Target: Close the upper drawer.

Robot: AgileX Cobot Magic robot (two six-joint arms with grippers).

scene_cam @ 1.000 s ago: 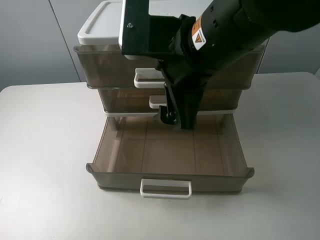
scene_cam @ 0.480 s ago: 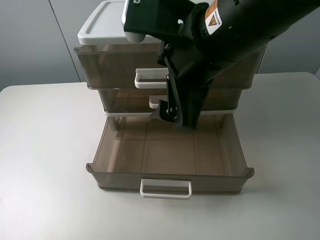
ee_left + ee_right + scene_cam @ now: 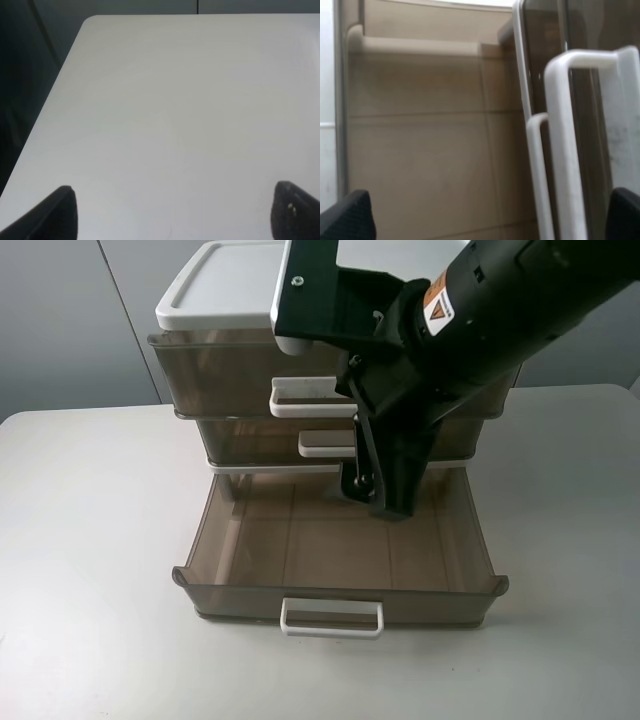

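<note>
The upper drawer (image 3: 220, 375) is the tall smoky brown drawer at the top of the unit, under a white lid (image 3: 215, 285). Its large white loop handle (image 3: 305, 398) also shows close up in the right wrist view (image 3: 570, 150). My right gripper (image 3: 378, 490) hangs open and empty just below and in front of that handle, over the pulled-out bottom drawer. Its fingers (image 3: 345, 215) stand far apart and touch nothing. My left gripper (image 3: 172, 215) is open over bare table and does not show in the exterior view.
The shallow middle drawer (image 3: 250, 440) has a small white handle (image 3: 325, 445), also seen in the right wrist view (image 3: 537, 170). The bottom drawer (image 3: 215, 530) is pulled far out and empty, its handle (image 3: 332, 617) towards me. The white table (image 3: 90, 540) surrounds the unit.
My right arm has shifted to the right and slightly down, from in front of the middle drawer's handle to just right of it. The drawers have not moved.
</note>
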